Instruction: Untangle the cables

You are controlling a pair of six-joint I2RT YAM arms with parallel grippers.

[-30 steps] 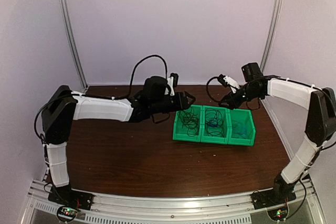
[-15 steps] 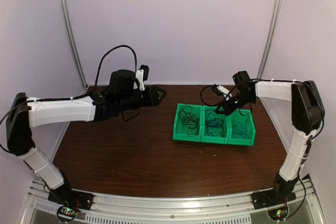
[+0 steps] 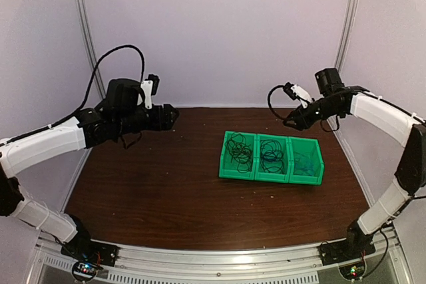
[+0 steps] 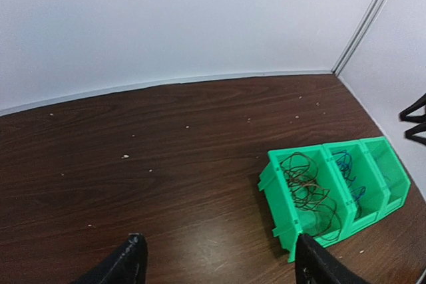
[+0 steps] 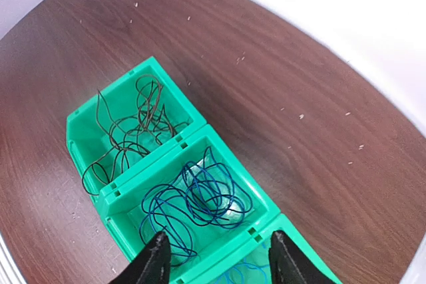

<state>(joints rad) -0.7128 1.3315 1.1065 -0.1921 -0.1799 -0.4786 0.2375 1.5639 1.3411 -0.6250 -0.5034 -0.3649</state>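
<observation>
Surface: a dark brown wood-grain table (image 3: 153, 191) is seen, sprinkled with small pale specks; an aluminium rail (image 3: 213, 257) is fixed along its near edge.
Room: the table is closed in by plain pale walls (image 3: 219, 31), and metal uprights (image 3: 85, 38) are set at the back corners.
Bins: a green bin row (image 3: 271, 176) of three joined compartments is placed right of the table's centre.
Cables: dark cables (image 5: 130, 134) are piled loosely in the left compartment, blue cables (image 5: 200, 201) are looped in the middle one, and a thin blue cable (image 3: 306, 162) is laid in the right one; none is gripped.
Left gripper (image 4: 219, 244): it is held high over the table's back left part, well apart from the bins; its fingers are spread wide, with nothing between them.
Right gripper (image 5: 218, 241): it is held above the far side of the bins; its fingers are parted and nothing is clasped.
</observation>
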